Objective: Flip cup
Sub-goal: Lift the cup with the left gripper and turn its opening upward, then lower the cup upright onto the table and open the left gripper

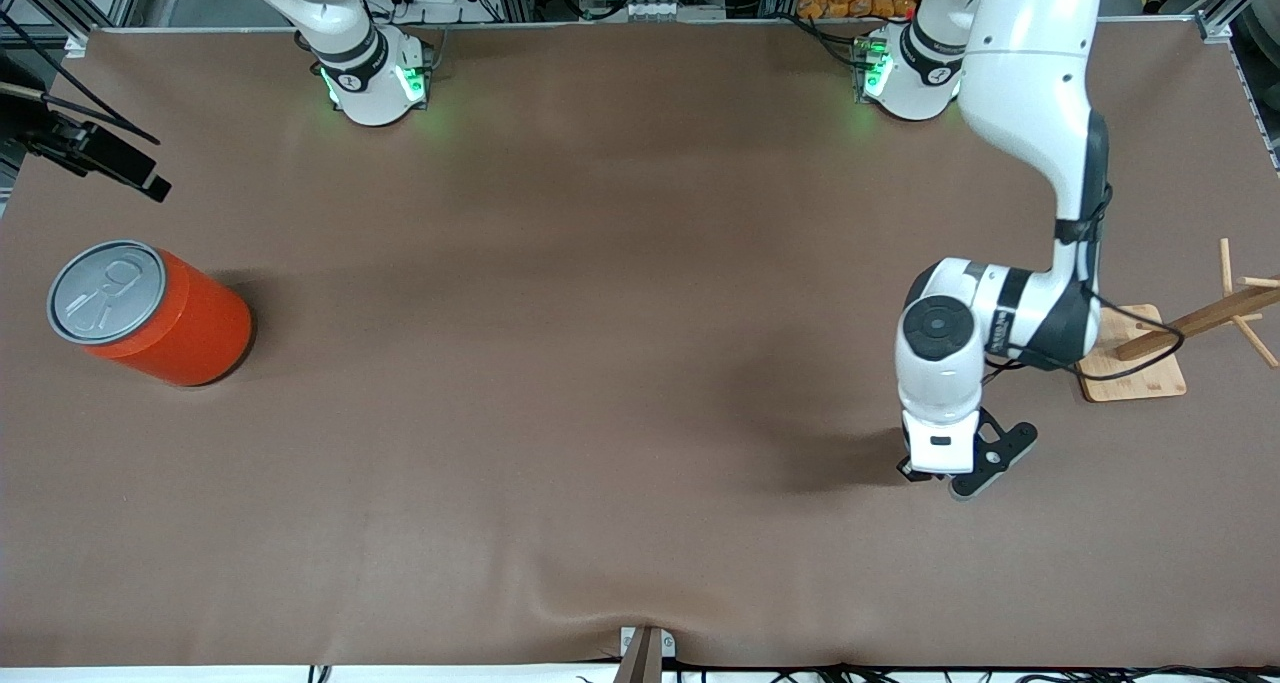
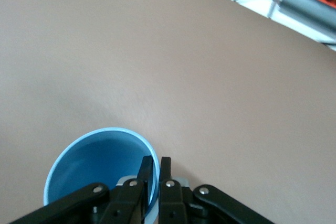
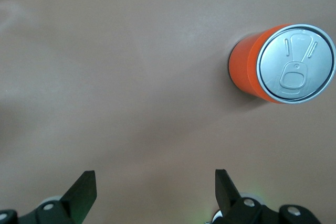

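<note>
Our arms have glossy white shells with dark grey joint bands and a round dark cap above the left claw (image 1: pixel 935 473). Green lights glow at both bases. A black cable loops beside the left wrist. The claw fingers (image 2: pixel 144 174) are black, with silver screws just above them; the right claw (image 3: pixel 152 192) has black wedge-shaped fingers.

The cup (image 2: pixel 100 169) is a small light-blue plastic one, smooth-walled, with a thin paler rim and a deeper blue inside. It shows only in the left wrist view — mouth open toward that camera, its rim pinched between the left hand's (image 2: pixel 156 174) fingers, one inside and one outside, above the brown counter (image 2: pixel 173 61).
</note>
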Available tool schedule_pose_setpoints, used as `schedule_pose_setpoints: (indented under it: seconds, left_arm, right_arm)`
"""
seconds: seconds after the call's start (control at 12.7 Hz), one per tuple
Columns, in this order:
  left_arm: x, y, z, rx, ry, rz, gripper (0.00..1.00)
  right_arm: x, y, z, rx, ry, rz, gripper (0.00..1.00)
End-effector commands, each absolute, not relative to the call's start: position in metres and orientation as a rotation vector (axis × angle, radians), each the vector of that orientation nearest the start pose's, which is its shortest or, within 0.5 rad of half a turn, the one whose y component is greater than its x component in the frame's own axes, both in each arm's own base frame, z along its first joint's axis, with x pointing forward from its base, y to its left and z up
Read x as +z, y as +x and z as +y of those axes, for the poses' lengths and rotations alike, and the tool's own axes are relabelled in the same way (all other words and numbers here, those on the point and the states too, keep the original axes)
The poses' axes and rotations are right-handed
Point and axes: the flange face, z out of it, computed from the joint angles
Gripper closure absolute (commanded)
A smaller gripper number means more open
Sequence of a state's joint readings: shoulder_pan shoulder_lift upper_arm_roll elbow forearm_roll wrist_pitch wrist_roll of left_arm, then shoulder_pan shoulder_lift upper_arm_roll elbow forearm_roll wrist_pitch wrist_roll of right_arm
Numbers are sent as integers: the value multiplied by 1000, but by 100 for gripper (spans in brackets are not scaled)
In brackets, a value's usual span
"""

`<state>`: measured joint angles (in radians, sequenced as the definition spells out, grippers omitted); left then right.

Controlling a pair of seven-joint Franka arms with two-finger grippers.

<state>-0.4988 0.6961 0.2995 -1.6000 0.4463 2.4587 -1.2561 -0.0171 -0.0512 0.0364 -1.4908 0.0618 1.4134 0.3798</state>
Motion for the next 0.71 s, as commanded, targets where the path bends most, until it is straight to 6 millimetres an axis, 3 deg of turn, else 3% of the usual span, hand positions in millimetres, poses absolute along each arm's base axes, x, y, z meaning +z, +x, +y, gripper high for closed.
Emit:
schedule_pose_setpoints:
  seconds: [0.0,0.24,0.47,0.55,0.63]
  left_arm:
    - [245,698,-164,-815,-2546,-938,100]
    - [241,697,-162,-896,-2486,-957,100]
    - [227,692,-166,-877,-2484,-954,96]
    - [221,691,-168,-872,-2483,-949,83]
    - [219,690,-169,-869,-2483,-946,61]
  right_arm:
    - [687,525,21,48,-3028,522,0]
    - [689,523,20,34,-3067,523,0]
    - [690,522,20,25,-3124,394,0]
    - [691,522,22,21,-3132,372,0]
    - [690,522,23,15,-3186,271,0]
